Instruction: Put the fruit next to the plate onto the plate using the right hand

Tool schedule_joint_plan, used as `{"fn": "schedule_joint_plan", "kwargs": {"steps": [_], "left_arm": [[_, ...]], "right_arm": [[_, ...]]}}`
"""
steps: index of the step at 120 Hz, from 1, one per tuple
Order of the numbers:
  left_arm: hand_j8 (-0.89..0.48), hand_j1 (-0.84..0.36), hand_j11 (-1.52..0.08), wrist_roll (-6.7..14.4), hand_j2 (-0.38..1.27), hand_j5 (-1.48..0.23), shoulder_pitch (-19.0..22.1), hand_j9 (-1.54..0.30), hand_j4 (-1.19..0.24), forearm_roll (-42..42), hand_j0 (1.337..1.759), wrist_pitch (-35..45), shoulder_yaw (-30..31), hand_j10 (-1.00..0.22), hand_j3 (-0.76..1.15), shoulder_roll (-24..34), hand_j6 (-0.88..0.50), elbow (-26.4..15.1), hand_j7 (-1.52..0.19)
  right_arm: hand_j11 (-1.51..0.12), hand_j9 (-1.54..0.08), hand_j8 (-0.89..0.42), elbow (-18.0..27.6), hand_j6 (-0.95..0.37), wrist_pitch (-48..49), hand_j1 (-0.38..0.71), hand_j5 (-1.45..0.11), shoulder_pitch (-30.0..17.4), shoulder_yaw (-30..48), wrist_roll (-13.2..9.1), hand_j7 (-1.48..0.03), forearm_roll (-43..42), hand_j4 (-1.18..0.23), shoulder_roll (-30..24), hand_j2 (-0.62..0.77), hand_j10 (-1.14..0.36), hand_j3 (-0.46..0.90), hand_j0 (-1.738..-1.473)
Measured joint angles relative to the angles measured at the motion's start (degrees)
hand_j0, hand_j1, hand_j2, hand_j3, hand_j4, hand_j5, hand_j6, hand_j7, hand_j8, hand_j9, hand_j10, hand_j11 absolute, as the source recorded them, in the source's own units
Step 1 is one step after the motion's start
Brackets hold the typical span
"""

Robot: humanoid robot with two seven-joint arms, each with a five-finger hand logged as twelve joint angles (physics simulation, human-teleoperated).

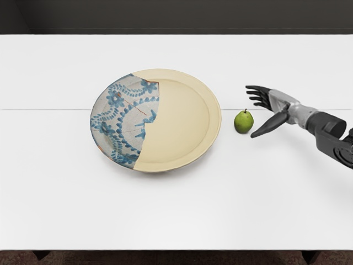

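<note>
Head view: the green pear (244,121) stands upright on the white surface (176,210), just right of the cream-and-blue plate (185,118) and not yet on it. The right hand (272,107) hovers near the pear's right side, spread wide and holding nothing. Its thumb angles toward the fruit, apparently so the hand can close around it from the side away from the plate.

A white table (176,210) fills the view, with a thin seam (44,109) running from 9 to 3 o'clock. A dark wall (176,16) lies at 12 o'clock. One dark leg (39,255) shows at 7 o'clock.
</note>
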Motion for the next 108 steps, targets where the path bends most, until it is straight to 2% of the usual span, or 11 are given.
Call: {"fn": "schedule_joint_plan", "kwargs": {"steps": [87, 100, 108], "left_arm": [[0.00, 0.35, 0.00, 0.0, 0.00, 0.00, 0.0, 0.00, 0.00, 0.0, 1.658, 0.0, 0.0, 0.00, 0.00, 0.0, 0.00, 0.0, 0.00], [0.00, 0.35, 0.00, 0.0, 0.00, 0.00, 0.0, 0.00, 0.00, 0.0, 1.658, 0.0, 0.0, 0.00, 0.00, 0.0, 0.00, 0.0, 0.00], [0.00, 0.35, 0.00, 0.0, 0.00, 0.00, 0.0, 0.00, 0.00, 0.0, 1.658, 0.0, 0.0, 0.00, 0.00, 0.0, 0.00, 0.0, 0.00]], "right_arm": [[-0.28, -0.29, -0.22, -1.0, -0.22, -4.3, -0.08, -0.29, -0.8, -2.3, 3.0, -0.29, -1.7, -0.22, 4.5, -0.04, -0.22, 0.00, -1.658], [-0.43, -0.29, -0.24, -1.4, -0.23, -4.2, -0.07, -0.29, -1.3, -2.2, 3.9, -0.30, -1.4, -0.24, 4.6, -0.04, -0.13, 0.00, -1.658], [-0.44, -0.31, -0.24, -1.6, -0.24, -4.2, -0.06, -0.31, -1.5, -2.2, 4.3, -0.31, -1.3, -0.24, 4.7, -0.05, -0.11, 0.00, -1.658]]}}
